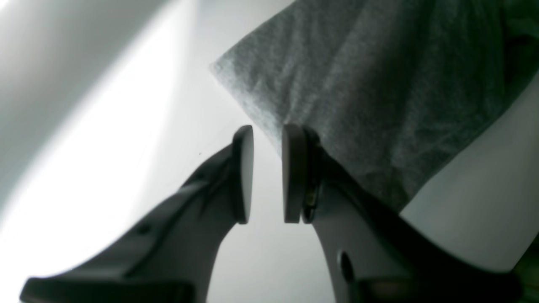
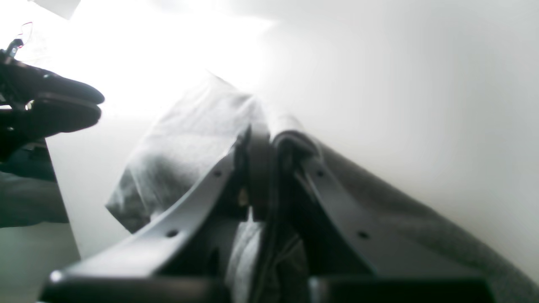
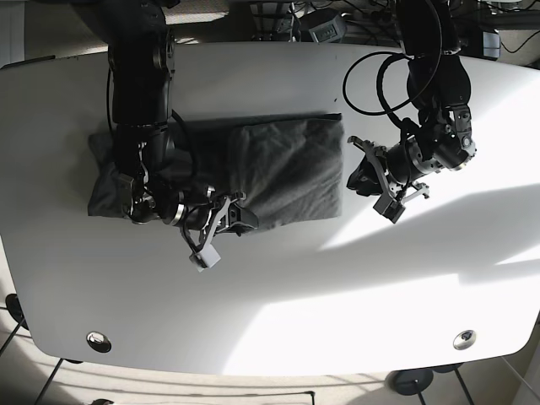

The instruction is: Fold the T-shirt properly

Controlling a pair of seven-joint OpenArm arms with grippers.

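A dark grey T-shirt [image 3: 287, 169] lies partly folded on the white table [image 3: 337, 295]. My right gripper [image 3: 236, 218] is at the shirt's front edge, shut on a fold of the cloth [image 2: 276, 141]; the shirt [image 2: 189, 143] stretches away from it. My left gripper [image 3: 364, 179] is nearly shut and empty just off the shirt's right edge. In the left wrist view the left gripper [image 1: 268, 172] shows a narrow gap between its pads, with the shirt's corner [image 1: 358, 84] right beside one pad.
Cables and equipment [image 3: 321, 21] sit beyond the table's far edge. Bright sunlight falls across the table's front right [image 3: 405, 278]. The left arm [image 2: 54, 109] shows dark at the left of the right wrist view.
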